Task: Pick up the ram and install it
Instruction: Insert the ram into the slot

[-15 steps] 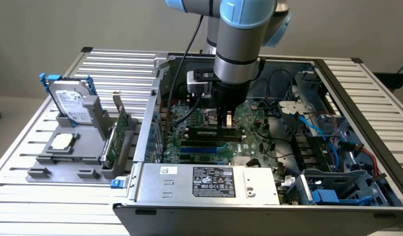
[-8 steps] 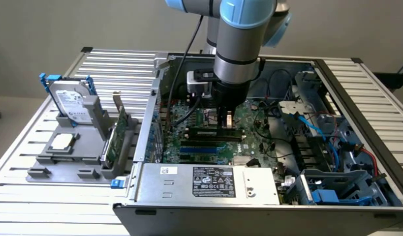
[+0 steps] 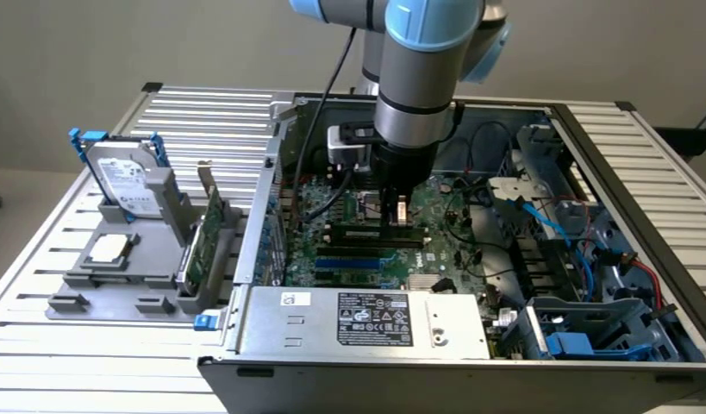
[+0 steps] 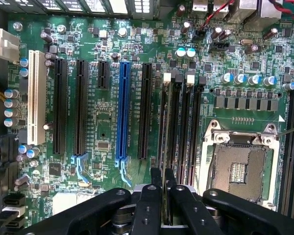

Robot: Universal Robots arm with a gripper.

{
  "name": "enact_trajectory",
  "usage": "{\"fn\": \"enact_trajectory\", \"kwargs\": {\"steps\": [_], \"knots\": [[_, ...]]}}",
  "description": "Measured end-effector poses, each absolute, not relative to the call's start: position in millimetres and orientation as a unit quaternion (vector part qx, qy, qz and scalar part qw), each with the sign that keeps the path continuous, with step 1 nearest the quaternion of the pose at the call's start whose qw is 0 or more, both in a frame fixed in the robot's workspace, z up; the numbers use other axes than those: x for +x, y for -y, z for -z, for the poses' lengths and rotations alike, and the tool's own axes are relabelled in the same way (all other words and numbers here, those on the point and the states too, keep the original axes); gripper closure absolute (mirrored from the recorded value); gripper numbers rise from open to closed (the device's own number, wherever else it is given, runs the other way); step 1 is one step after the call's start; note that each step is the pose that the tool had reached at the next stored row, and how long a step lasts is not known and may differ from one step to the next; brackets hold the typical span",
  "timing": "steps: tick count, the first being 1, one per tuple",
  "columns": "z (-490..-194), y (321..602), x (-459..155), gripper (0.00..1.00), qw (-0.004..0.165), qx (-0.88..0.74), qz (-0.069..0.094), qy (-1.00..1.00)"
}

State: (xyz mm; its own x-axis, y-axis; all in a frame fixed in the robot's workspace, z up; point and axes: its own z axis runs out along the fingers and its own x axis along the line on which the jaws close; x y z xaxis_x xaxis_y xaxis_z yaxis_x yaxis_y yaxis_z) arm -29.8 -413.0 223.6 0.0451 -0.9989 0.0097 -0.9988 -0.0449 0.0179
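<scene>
Ram (image 4: pixel 163 196) pinched edge-on in nearly closed gripper (image 4: pixel 163 174), just above black memory slots (image 4: pixel 179 122). Open computer case (image 3: pixel 274 164) around gripper, motherboard (image 4: pixel 103 127) beneath. Well apart, outside case: hard drive (image 3: pixel 125 177) in grey holder (image 3: pixel 111 285) on slatted table (image 3: pixel 203 112).

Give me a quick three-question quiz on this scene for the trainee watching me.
1. True or false: the CPU socket holds a processor.
2. The gripper hangs over: A the power supply, B the motherboard, C the grey fixture.
3. What colour is the one slot that is neither black nor white?
Key: 1 false; 2 B; 3 blue.
</scene>
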Motion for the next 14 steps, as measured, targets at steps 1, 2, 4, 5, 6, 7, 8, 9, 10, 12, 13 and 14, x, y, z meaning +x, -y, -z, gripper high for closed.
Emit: {"fn": "enact_trajectory", "kwargs": {"steps": [1, 2, 4, 5, 6, 7, 8, 9, 10, 12, 13, 14], "knots": [[-223.3, 413.0, -29.7, 0.86, 0.01, 0.723, 0.003, 0.691], [-223.0, 413.0, -29.7, 0.86, 0.01, 0.723, 0.003, 0.691], [-222.7, 413.0, -29.4, 0.86, 0.01, 0.723, 0.003, 0.691], [-222.5, 413.0, -29.0, 0.86, 0.01, 0.723, 0.003, 0.691], [-222.4, 413.0, -28.8, 0.86, 0.01, 0.723, 0.003, 0.691], [-222.3, 412.9, -28.7, 0.86, 0.01, 0.723, 0.003, 0.691], [-222.2, 412.9, -28.6, 0.86, 0.01, 0.723, 0.003, 0.691], [-222.1, 412.9, -28.6, 0.86, 0.01, 0.723, 0.003, 0.691], [-221.9, 412.9, -28.6, 0.86, 0.01, 0.723, 0.003, 0.691], [-221.5, 412.9, -28.5, 0.86, 0.01, 0.723, 0.003, 0.691], [-221.4, 412.9, -28.5, 0.86, 0.01, 0.723, 0.003, 0.691], [-221.3, 412.9, -28.5, 0.86, 0.01, 0.723, 0.003, 0.691]]}}
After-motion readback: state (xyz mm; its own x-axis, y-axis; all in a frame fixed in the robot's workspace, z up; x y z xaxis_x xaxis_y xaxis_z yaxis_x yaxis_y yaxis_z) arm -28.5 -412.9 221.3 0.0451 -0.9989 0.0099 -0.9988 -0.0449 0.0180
